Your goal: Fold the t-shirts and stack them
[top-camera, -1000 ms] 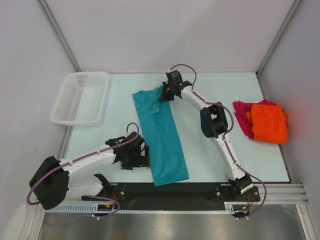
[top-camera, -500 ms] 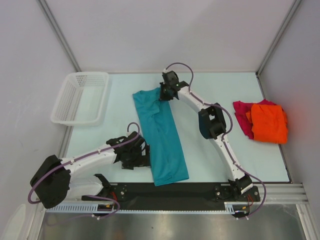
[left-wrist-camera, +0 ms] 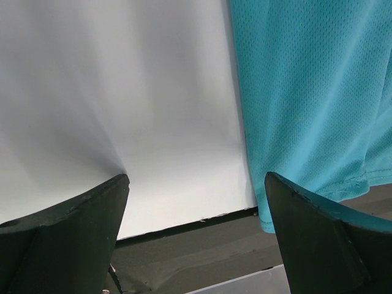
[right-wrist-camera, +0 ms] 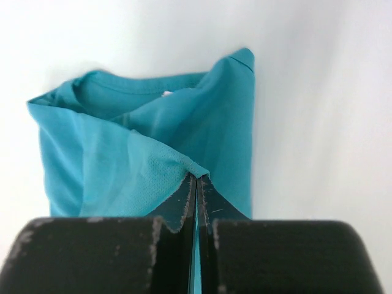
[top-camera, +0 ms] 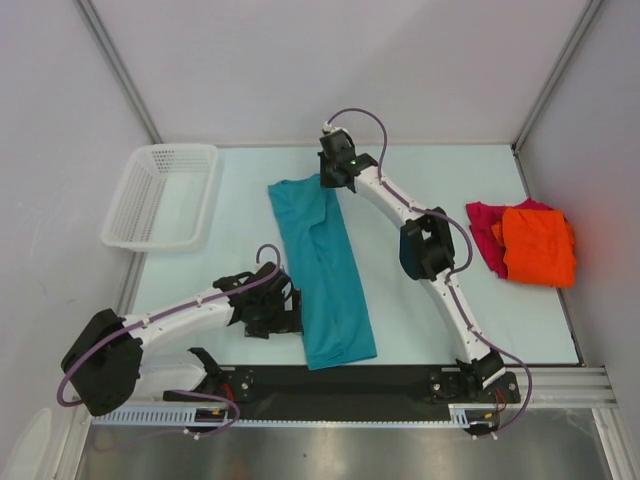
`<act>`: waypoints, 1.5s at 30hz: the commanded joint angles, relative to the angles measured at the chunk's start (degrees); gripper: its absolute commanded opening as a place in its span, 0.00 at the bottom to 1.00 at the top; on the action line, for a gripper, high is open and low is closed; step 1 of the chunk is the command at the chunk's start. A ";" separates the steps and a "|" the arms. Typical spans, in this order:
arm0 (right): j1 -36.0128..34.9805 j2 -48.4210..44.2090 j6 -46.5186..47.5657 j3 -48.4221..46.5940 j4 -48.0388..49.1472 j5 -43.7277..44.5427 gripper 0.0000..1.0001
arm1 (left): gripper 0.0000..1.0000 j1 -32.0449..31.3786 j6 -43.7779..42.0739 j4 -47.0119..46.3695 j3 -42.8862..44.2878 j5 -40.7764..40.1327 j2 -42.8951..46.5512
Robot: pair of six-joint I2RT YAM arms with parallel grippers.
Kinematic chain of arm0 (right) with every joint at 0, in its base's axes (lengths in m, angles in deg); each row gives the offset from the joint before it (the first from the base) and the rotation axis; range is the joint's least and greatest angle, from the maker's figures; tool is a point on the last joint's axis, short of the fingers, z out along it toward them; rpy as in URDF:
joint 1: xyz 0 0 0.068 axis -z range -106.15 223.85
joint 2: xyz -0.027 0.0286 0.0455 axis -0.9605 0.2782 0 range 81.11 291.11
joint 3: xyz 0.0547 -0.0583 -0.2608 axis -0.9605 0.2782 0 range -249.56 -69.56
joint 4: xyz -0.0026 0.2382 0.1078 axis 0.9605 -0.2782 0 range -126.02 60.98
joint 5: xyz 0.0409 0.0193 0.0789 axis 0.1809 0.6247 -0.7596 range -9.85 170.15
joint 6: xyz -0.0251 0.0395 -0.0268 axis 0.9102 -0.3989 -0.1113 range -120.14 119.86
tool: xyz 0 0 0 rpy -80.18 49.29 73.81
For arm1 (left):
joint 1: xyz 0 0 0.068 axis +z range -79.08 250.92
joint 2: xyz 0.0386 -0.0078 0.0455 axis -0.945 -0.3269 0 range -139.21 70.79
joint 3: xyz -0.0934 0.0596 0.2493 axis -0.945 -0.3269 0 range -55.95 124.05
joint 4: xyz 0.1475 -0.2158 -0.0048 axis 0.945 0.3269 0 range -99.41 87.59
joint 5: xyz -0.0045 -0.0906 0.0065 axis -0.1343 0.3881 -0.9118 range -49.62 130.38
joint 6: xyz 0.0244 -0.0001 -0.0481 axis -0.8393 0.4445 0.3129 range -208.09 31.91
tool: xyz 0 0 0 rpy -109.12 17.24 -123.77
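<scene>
The right gripper (right-wrist-camera: 196, 184) pinches the teal shirt's (top-camera: 325, 270) far edge for folding; the left gripper (left-wrist-camera: 196, 177) hovers wide open beside its hem.

Plain pale walls (top-camera: 330, 60) with metal corner posts (top-camera: 117, 70) enclose a light greenish surface (top-camera: 490, 175); a black strip (top-camera: 340, 390) runs along its near edge.

basket (top-camera: 160, 200): white mesh, far-left corner of table (top-camera: 240, 220) | black strip (top-camera: 340, 380): along table's near edge | walls: pale grey

No readable text, labels, brands or numbers anywhere in views.
</scene>
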 commanded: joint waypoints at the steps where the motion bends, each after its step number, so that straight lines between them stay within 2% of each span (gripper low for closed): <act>1: 0.87 -1.96 1.17 -5.11 -1.50 2.07 0.00 | 1.00 0.48 -1.13 -1.84 0.58 0.67 -0.77; 5: 1.84 -0.73 -0.15 -5.29 -2.20 0.49 0.01 | 1.00 0.74 -1.13 -1.76 0.23 0.66 -0.42; 11: 2.02 0.33 -0.33 -5.21 -3.52 -0.39 0.21 | 1.00 0.92 -1.22 -1.67 0.40 0.84 -0.41; 16: 1.93 -0.46 -0.07 -4.68 -3.70 -0.39 0.26 | 0.99 1.01 -1.13 -1.67 0.40 1.02 -0.41; 22: 1.23 -2.04 0.19 -2.84 -5.63 -0.48 0.25 | 1.00 1.09 -0.78 -2.19 0.23 1.63 0.20; 26: 0.17 -7.48 -0.33 6.45 -4.77 1.19 0.22 | 1.00 1.01 -0.60 -4.12 -0.73 2.60 0.55; 30: -0.09 -17.48 -1.91 24.00 -0.46 1.63 0.22 | 1.00 0.83 -0.60 -8.94 -2.84 2.86 2.48; 34: -0.27 -23.92 -2.96 34.22 0.96 3.30 0.22 | 0.99 0.04 -1.21 -15.45 -4.69 4.00 3.36; 39: -1.50 -32.35 -4.37 46.19 2.01 5.06 0.21 | 0.99 -5.22 -0.08 -18.19 -3.64 2.87 1.00; 45: -3.69 -45.27 -8.50 62.98 3.77 3.04 0.23 | 1.00 -12.26 4.23 -22.23 -4.52 1.37 -1.03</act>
